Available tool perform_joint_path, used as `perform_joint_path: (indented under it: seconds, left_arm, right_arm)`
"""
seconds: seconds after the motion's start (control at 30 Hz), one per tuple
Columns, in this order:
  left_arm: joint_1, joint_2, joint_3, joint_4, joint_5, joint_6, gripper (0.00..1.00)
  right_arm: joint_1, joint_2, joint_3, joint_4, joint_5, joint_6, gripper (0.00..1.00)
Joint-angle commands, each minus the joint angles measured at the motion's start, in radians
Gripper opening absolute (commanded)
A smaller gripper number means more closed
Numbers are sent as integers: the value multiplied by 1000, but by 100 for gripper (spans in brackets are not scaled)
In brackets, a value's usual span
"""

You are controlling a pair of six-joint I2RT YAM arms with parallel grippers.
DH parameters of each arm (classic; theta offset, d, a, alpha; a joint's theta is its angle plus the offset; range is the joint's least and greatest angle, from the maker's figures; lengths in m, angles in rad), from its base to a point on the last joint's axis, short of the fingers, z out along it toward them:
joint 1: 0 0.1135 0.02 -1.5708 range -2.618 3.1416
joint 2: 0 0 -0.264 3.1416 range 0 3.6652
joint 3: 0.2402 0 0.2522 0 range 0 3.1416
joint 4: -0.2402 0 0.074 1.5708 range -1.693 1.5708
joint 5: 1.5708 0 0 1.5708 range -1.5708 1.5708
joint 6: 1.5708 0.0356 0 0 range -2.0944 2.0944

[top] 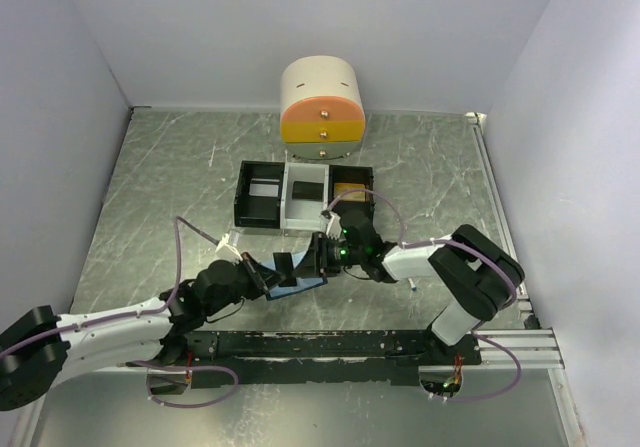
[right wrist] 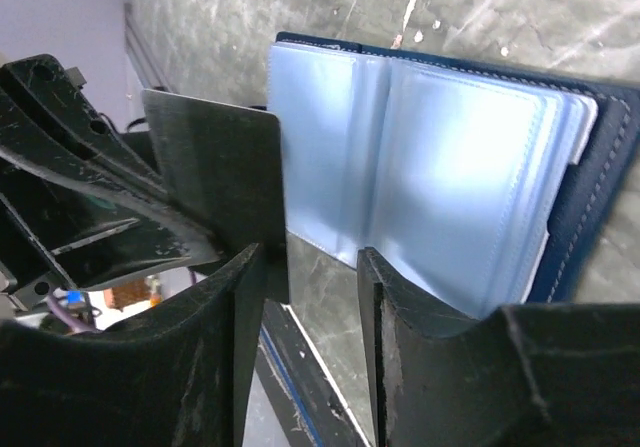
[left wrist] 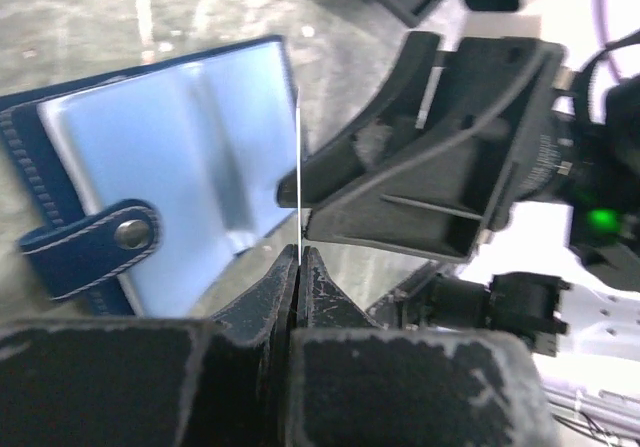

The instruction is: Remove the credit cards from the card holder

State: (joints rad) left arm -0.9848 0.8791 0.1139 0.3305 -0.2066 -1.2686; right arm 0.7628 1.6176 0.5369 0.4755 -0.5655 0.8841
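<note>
The card holder lies open on the table, light blue inside, with a dark blue edge and a clasp tab. It also shows in the right wrist view and in the top view. My left gripper is shut on a thin dark credit card, seen edge-on in its own view. It holds the card tilted above the holder. My right gripper is open and faces the left gripper. The card's lower corner sits beside its left finger. In the top view the two grippers meet over the holder.
A black-and-white three-compartment tray stands just beyond the grippers, with a tan item in its right compartment. A cream and orange drawer box stands at the back. Pale walls enclose the table on three sides.
</note>
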Motion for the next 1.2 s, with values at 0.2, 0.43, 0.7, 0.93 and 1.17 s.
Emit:
perform_joint_path:
  seconds: [0.2,0.43,0.7,0.93,1.17]
  left_arm:
    - [-6,-178,-25,155,165,127,7]
    - [-7,-254,-15,158,223,217,7]
    - [-6,-279,9,183,259,269,7]
    - [-7,-273,-38,320,253,244,7]
    - [-6,-252,-21,340,263,254,7]
  right_arm:
    - [-82,-206,-143,323,-61,89,50]
    - [-89,-347,-181,415,-85,80,61]
    - [-89,-329,-211,587,-136,154,54]
    - [-86,-252,-219,756,-201,230,43]
    - [-84,-270,-227,732,-208,213,38]
